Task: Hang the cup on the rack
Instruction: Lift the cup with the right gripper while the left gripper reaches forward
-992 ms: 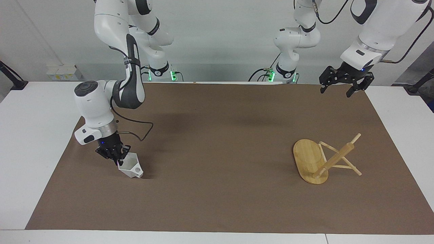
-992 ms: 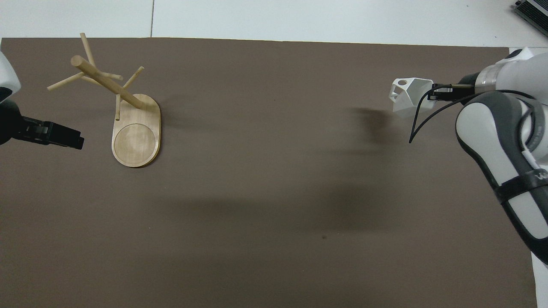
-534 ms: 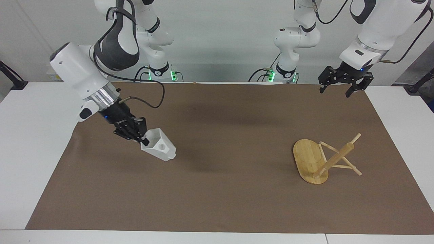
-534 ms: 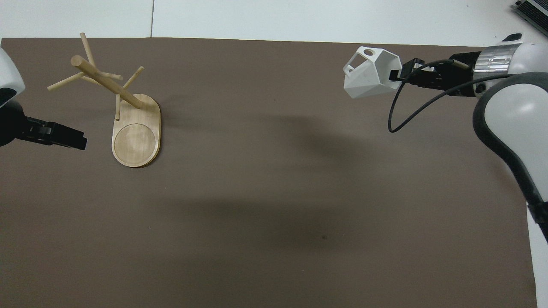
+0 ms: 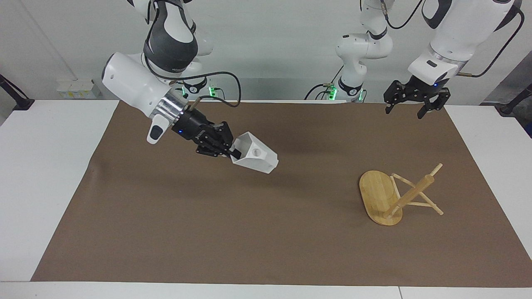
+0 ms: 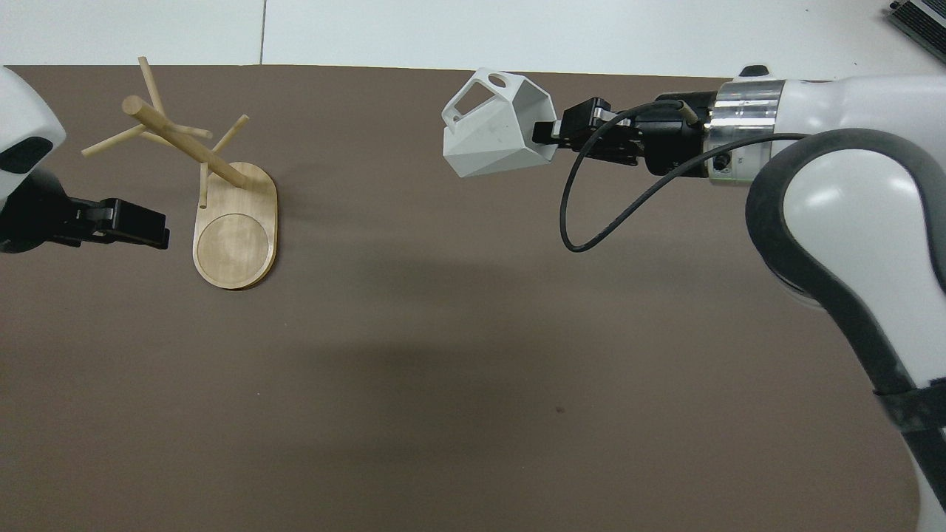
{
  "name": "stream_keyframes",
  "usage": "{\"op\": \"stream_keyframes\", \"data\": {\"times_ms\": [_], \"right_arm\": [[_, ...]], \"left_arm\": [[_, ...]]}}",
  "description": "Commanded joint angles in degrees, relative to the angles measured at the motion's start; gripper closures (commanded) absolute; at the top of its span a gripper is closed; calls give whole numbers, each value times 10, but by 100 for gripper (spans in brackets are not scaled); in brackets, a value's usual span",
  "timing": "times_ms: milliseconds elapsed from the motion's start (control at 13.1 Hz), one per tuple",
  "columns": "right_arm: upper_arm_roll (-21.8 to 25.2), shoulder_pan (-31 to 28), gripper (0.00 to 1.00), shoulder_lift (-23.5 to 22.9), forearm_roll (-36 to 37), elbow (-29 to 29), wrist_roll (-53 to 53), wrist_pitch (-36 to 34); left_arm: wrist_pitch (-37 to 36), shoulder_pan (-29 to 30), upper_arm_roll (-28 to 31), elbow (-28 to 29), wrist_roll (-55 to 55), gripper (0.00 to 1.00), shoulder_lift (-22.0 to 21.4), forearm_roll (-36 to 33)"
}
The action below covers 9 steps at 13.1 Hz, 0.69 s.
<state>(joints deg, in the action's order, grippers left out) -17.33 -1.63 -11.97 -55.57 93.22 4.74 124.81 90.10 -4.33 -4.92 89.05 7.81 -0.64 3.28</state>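
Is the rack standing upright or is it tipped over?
Standing upright. The rack stands on the brown mat, its oval base flat and its post rising up, pegs clear of the mat.

I find no readable text, label, brand, number or sign in either view.
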Motion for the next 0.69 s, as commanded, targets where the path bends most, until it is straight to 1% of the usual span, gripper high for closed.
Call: {"op": "stream_keyframes", "data": {"times_ms": [0, 229, 381, 458, 610], "right_arm": [[-21, -8, 100, -7, -42, -10, 26, 2], [-40, -7, 100, -7, -81, -23, 21, 12], [-40, -6, 100, -7, -81, -21, 20, 7], [-40, 4, 100, -7, -80, -20, 20, 5], [-39, 8, 100, -7, -78, -20, 20, 6]], "left_arm": [[25, -15, 2, -3, 116, 0, 5, 28], [37, -16, 0, -15, 250, 0, 18, 79], [35, -16, -1, -52, 369, 0, 47, 111], [35, -21, -6, -66, 422, 0, 56, 126], [35, -22, -9, -77, 528, 0, 66, 166]]}}
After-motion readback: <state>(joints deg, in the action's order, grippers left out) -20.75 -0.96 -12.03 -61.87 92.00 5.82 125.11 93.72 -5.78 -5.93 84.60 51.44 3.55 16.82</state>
